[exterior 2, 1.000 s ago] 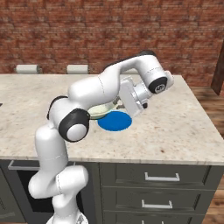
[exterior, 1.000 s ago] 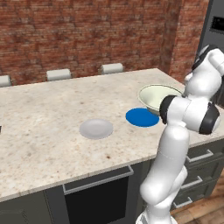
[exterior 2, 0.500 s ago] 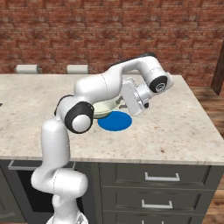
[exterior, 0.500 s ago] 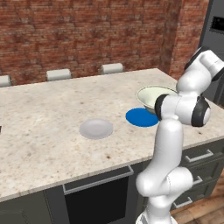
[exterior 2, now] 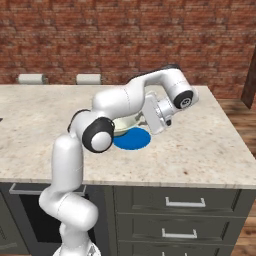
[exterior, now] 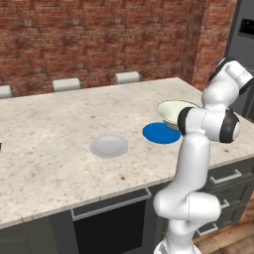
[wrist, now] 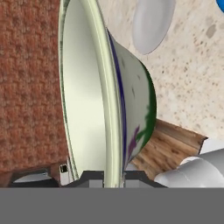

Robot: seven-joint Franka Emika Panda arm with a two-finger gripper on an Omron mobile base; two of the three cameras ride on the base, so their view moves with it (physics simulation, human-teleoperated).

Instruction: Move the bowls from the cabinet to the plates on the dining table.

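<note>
My gripper (exterior 2: pixel 142 119) is shut on the rim of the cream-white bowl (exterior: pixel 172 112) with the dark green foot. It holds the bowl low over the dining table (exterior: pixel 49 124), at the far right edge of the blue plate (exterior: pixel 161 133). In the right base view the bowl (exterior 2: pixel 126 125) sits mostly behind my arm, just beyond the blue plate (exterior 2: pixel 133 139). In the hand view the bowl (wrist: pixel 109 96) rises edge-on from the gripper (wrist: pixel 113 177). The grey plate (exterior: pixel 109 146) lies bare to the left of the blue one. The cabinet is in view.
Grey chair backs (exterior: pixel 66 84) line the table's far side in front of a brick wall. Dark drawer fronts (exterior 2: pixel 182 202) run below the near edge. A tall dark appliance (exterior: pixel 243 44) stands at the right, and the table top (exterior 2: pixel 215 140) is bare to the right of the bowl.
My elbow has swung a little to the right. The held bowl has eased slightly closer to the blue plate. The plates have not moved.
</note>
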